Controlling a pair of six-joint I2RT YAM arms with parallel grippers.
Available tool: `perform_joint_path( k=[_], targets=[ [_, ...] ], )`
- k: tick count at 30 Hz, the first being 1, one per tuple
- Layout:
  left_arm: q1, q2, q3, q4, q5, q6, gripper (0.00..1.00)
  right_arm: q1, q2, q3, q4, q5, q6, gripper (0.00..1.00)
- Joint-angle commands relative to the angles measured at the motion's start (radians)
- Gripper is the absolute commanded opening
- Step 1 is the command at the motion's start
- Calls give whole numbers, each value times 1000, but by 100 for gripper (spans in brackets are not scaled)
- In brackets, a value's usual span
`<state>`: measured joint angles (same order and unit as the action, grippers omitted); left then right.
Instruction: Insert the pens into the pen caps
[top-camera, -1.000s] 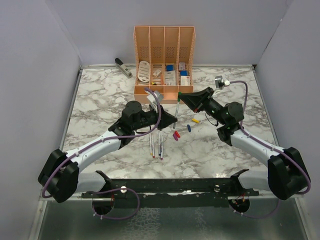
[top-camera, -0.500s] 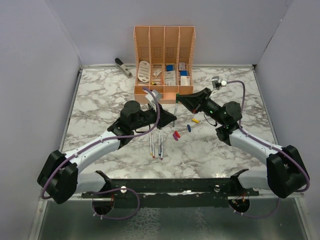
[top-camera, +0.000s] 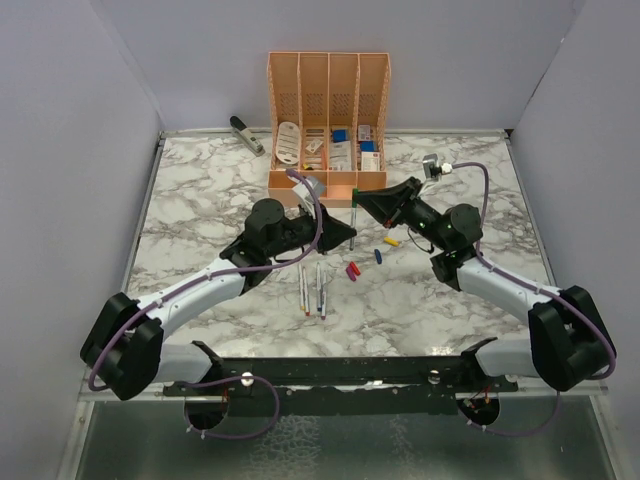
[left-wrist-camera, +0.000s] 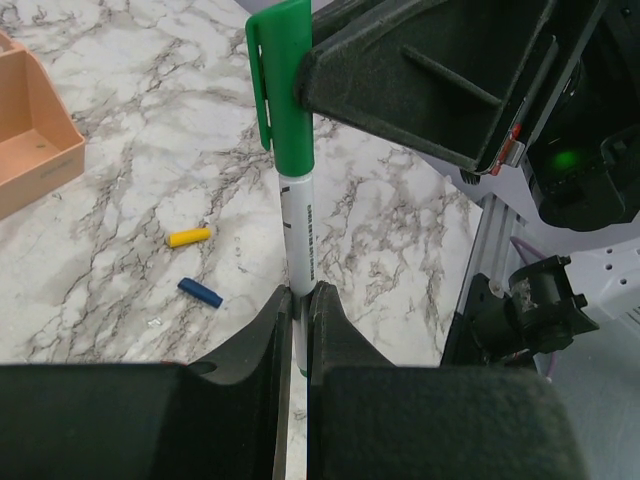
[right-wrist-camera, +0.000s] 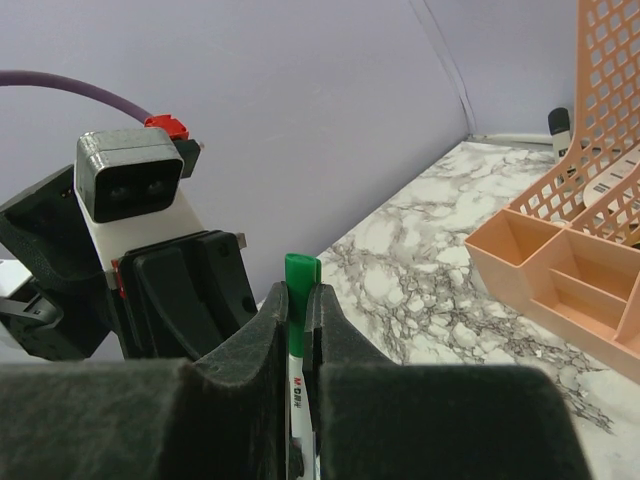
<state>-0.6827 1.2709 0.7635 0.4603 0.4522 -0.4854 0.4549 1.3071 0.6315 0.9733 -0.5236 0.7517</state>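
One pen stands nearly upright in the air between the two arms, above the middle of the tabletop and just in front of the organiser. The left claw is clamped on the lower part of its white barrel. That grip keeps the pen steady and leaves the top end free. The right claw is closed on the green cap at the pen's upper end, with the cap pinched between its two fingers. Each arm takes one half of the pair, so the two parts can be lined up on one axis and pushed together off the surface, where nothing can roll away.

In the left wrist view the cap sits directly over the barrel with no visible gap, so it looks fully or almost fully seated. Whether it has clicked home cannot be told.

The other pens lie side by side on the tabletop near the left arm, uncapped. The yellow cap and the blue cap lie loose a little apart from each other. The red and purple caps lie close together nearer the pens. Those pairs are not yet joined, so most of the task seems to remain.
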Motion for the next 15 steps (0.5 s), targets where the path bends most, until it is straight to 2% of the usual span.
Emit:
perform_joint_path(
  k=[1,6,15],
  targets=[
    [-1,12,61,156,-17,-49,0,4,38,-32,-25,-77,-9,2],
    [-1,19,85,178,-66,-40,0,8,53,-25,-118,-108,-50,2],
    [6,10,100,198,-133,-11,0,28,4,-7,-351,-45,-188,2]
  ],
)
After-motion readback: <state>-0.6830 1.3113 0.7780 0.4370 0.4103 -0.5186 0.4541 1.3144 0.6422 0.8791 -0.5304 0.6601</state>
